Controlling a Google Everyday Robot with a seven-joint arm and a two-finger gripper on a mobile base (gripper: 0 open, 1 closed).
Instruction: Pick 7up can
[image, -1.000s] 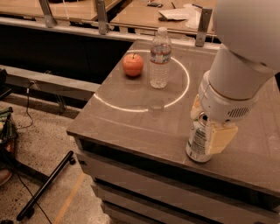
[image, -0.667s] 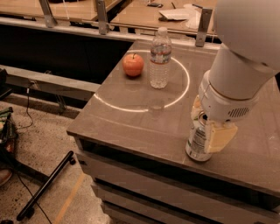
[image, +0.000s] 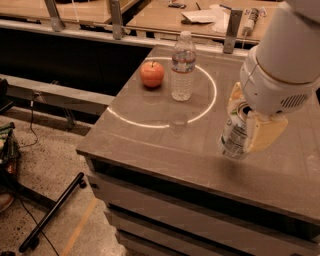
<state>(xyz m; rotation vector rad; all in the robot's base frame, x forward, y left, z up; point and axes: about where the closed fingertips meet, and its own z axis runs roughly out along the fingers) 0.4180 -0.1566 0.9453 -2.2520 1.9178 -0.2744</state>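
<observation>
The 7up can (image: 232, 139), pale with small print and a silver top, is held between the yellowish fingers (image: 265, 134) of my gripper (image: 246, 129). The gripper is shut on the can. The can is tilted and hangs a little above the grey table (image: 150, 145), near its right front part. The big white arm covers the can's top from above and to the right.
A clear plastic water bottle (image: 183, 67) stands upright at the back middle of the table, with a red apple (image: 152, 74) to its left. A bright ring of light (image: 165, 125) lies on the tabletop. A black stand leg (image: 52, 210) crosses the floor at the left.
The can has come up off the table with the gripper around it, and it now tilts. The bottle and apple have not moved.
</observation>
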